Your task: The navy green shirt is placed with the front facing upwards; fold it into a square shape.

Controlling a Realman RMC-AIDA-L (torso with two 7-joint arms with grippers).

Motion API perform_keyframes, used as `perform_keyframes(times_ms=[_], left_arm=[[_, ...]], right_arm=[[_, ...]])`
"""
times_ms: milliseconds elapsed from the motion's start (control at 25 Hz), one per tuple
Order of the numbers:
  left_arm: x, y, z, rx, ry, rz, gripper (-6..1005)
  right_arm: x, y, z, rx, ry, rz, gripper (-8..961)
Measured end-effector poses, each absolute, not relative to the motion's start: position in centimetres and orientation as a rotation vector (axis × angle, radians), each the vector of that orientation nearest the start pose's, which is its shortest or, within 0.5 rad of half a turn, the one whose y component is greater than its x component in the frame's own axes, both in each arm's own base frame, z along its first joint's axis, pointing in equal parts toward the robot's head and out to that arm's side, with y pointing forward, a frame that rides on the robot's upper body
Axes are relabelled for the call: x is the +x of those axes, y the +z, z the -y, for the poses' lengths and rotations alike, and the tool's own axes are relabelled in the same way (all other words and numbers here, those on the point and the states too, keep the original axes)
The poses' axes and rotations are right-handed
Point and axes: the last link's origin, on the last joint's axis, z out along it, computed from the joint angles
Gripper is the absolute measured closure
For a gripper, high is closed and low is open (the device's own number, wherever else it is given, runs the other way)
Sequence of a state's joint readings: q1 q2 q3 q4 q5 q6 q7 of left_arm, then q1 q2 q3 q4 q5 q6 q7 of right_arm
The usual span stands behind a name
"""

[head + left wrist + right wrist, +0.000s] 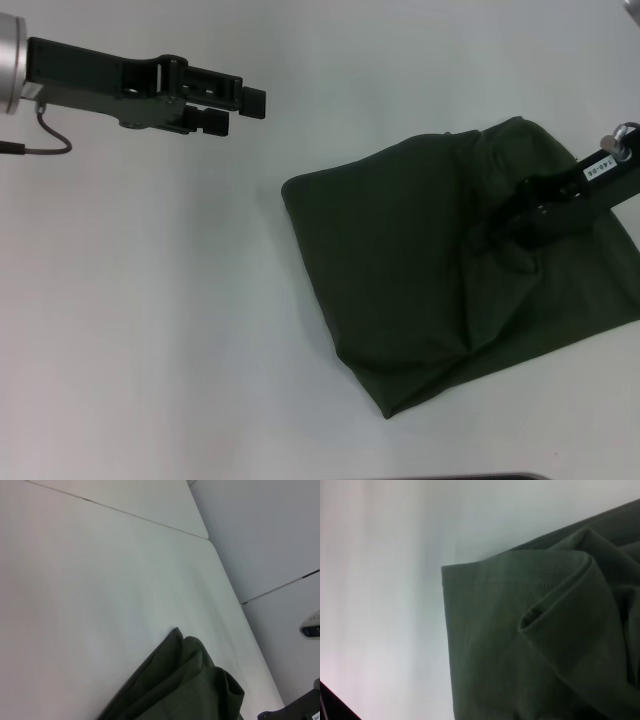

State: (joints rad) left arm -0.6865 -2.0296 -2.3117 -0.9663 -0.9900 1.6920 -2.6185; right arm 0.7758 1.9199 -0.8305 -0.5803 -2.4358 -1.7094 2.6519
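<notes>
The navy green shirt [400,270] lies folded into a rough four-sided bundle on the right half of the white table, plain dark green side up, with no lettering showing. My right gripper [505,228] rests down on the shirt's right part, where the cloth puckers around its tip. My left gripper [245,110] is open and empty, held above the bare table to the far left of the shirt. A folded corner of the shirt shows in the left wrist view [185,685]. A corner and a raised fold of the shirt show in the right wrist view [520,655].
The white table [150,330] stretches left of and in front of the shirt. A seam between table tops [125,512] runs at the far side. Part of the right arm [300,712] shows in the left wrist view.
</notes>
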Motion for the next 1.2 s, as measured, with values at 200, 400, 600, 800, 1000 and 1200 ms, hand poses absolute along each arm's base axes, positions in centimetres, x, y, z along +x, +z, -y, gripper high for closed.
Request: perform_keyframes(times_ms=[200, 400, 600, 800, 1000, 1200], left_arm=[[-19.0, 4.0, -36.8, -2.543, -0.414, 1.761, 292], [-19.0, 4.0, -36.9, -2.545, -0.413, 1.762, 292], [-19.1, 4.0, -36.8, -2.540, -0.405, 1.767, 291], [-19.4, 4.0, -36.7, -2.535, -0.402, 1.774, 291], [-19.4, 4.0, -36.7, -2.533, -0.401, 1.776, 291], [-19.2, 3.9, -36.7, -2.538, -0.405, 1.771, 292]], right_arm=[[25.5, 2.9, -34.8, -2.375, -0.143, -2.138, 607], [25.4, 3.7, -34.4, -2.391, -0.162, -2.144, 766], [25.4, 4.9, -33.8, -2.397, -0.197, -2.161, 913], [26.2, 6.4, -32.9, -2.364, -0.234, -2.202, 914], [27.7, 7.3, -31.6, -2.305, -0.282, -2.241, 913], [29.0, 8.2, -31.0, -2.249, -0.246, -2.263, 913]])
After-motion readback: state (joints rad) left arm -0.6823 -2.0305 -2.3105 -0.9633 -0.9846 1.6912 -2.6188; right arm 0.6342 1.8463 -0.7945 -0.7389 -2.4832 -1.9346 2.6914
